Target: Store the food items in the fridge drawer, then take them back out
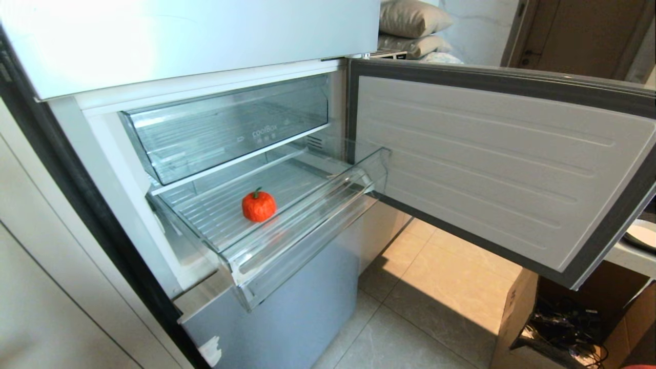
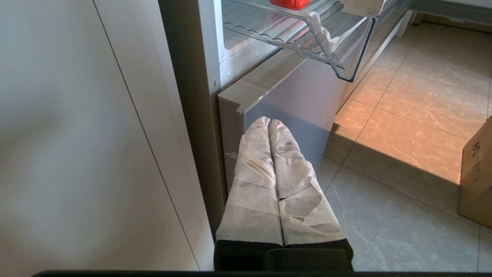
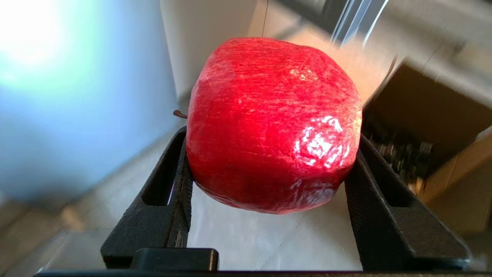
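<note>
Right gripper [image 3: 269,200] clamps glossy red apple [image 3: 273,123]; fuzzy orange-red fruit [image 1: 259,206] sits centre frame in clear ribbed fridge drawer [image 1: 307,220]. Left gripper [image 2: 269,127] closed, empty. Risk: apple slips w/ fast swing, or clips drawer lip.

Our left end effector [image 2: 270,125] hangs low and level, its two cloth-wrapped fingers [image 2: 256,169] pressed flat against each other along their whole length, nothing between them. Our right end effector [image 3: 269,161] has its black, slotted fingers [image 3: 165,192] spread wide, each pressed against one side of the glossy red apple [image 3: 273,123] clamped between them.
</note>
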### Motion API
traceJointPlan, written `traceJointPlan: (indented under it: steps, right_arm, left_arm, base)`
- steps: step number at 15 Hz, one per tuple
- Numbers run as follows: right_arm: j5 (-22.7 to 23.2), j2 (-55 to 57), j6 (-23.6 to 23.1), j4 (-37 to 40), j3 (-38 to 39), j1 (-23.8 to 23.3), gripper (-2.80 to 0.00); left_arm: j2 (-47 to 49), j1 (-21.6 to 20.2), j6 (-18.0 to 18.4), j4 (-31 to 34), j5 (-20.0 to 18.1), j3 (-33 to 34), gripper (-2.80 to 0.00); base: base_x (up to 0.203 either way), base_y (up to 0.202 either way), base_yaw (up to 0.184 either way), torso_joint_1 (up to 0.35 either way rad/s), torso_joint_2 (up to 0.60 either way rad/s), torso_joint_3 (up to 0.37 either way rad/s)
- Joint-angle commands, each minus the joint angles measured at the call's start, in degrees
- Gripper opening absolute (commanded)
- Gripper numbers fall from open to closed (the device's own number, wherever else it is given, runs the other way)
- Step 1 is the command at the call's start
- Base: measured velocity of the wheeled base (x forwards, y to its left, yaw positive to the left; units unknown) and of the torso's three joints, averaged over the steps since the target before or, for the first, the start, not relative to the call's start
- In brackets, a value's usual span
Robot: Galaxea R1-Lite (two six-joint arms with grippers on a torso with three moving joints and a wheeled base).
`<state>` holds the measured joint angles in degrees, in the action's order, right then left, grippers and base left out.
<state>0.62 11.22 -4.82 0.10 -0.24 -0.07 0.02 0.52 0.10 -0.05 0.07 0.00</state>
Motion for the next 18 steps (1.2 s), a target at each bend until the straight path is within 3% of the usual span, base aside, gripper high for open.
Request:
traceJointPlan:
  steps: [1, 8, 12, 18]
  right_arm:
    - [0.04, -8.59, -0.05, -0.03, 0.15, 0.27, -2.80]
    - [-0.62, -11.22, 4.37, -0.36, 0.24, 0.25, -2.80]
    - [-0.53, -11.22, 4.43, -0.40, 0.25, 0.25, -2.80]
    - [-0.53, -11.22, 4.46, -0.43, 0.24, 0.25, -2.80]
  left_arm:
    - [-0.02, 0.00, 0.03, -0.02, 0.01, 0.00, -2.80]
    - [0.06, 0.00, -0.01, 0.01, 0.01, 0.00, -2.80]
    - [-0.01, 0.00, -0.01, -0.04, 0.01, 0.00, -2.80]
    - [-0.02, 0.00, -0.01, -0.04, 0.01, 0.00, -2.80]
  base:
    - [0.000, 0.000, 0.000, 0.000, 0.00, 0.000]
    - [0.000, 0.000, 0.000, 0.000, 0.00, 0.000]
    - [0.000, 0.000, 0.000, 0.000, 0.00, 0.000]
    - [0.000, -0.005, 0.162, 0.002, 0.00, 0.003]
